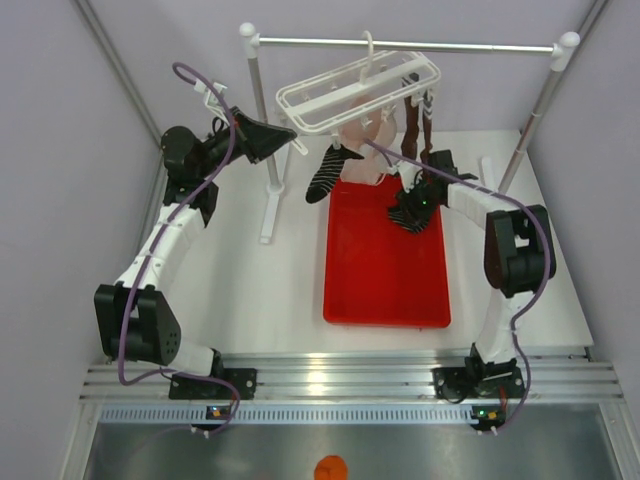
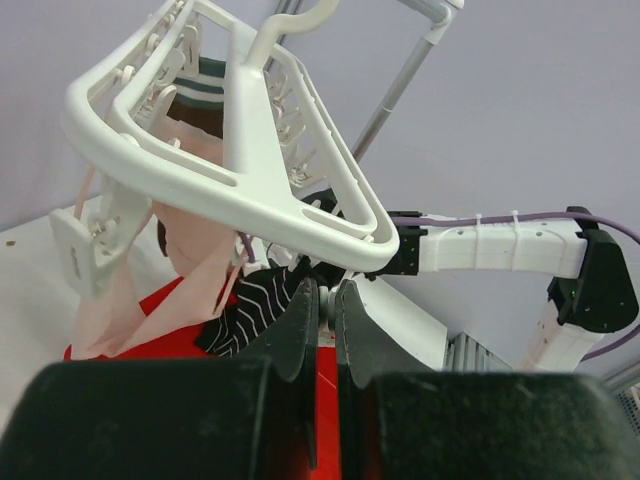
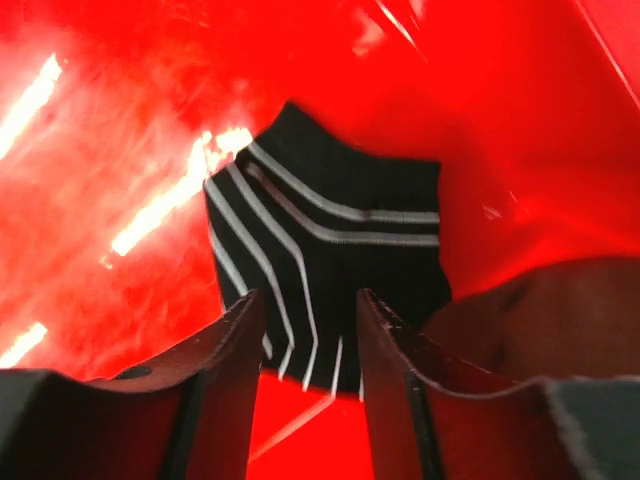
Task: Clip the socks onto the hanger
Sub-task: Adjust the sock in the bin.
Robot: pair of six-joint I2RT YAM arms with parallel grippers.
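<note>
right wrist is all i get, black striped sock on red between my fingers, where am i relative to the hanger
Observer: The right gripper is at the far end of the red tray, near the right side of the hanger.
Operator: any socks up already
Observer: A black striped sock hangs toward its left, a dark brown sock at its right.
Operator: left arm in my way
Observer: No, the left gripper is at the hanger's left end, apart from yours.
</note>
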